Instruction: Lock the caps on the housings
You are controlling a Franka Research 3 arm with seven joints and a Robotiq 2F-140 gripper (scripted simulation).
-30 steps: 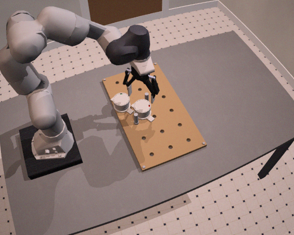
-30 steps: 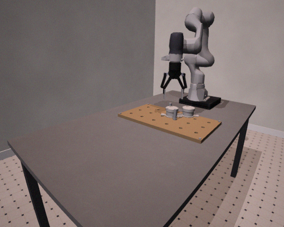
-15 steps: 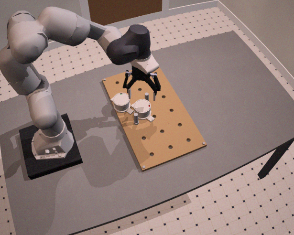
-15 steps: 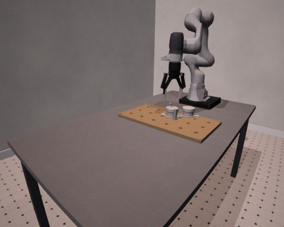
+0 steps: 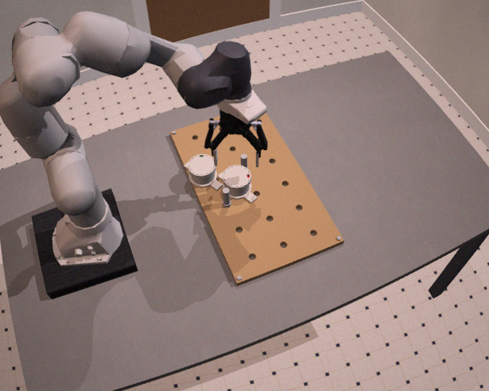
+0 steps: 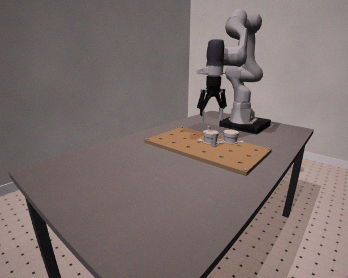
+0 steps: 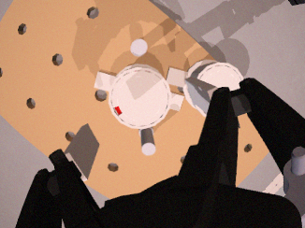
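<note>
Two white round housings stand upright on the tan pegboard. The one with a red mark on its cap sits between two grey pegs; it also shows in the wrist view and in the exterior view. The one with a green mark stands beside it toward the arm's base, and it shows in the wrist view, partly hidden by a finger. My gripper hangs open and empty, well above the red-marked housing, as the exterior view shows.
The pegboard has several open holes and lies on a grey table. A second grey peg stands behind the red-marked housing. The arm's base sits on a black plate at the table's left.
</note>
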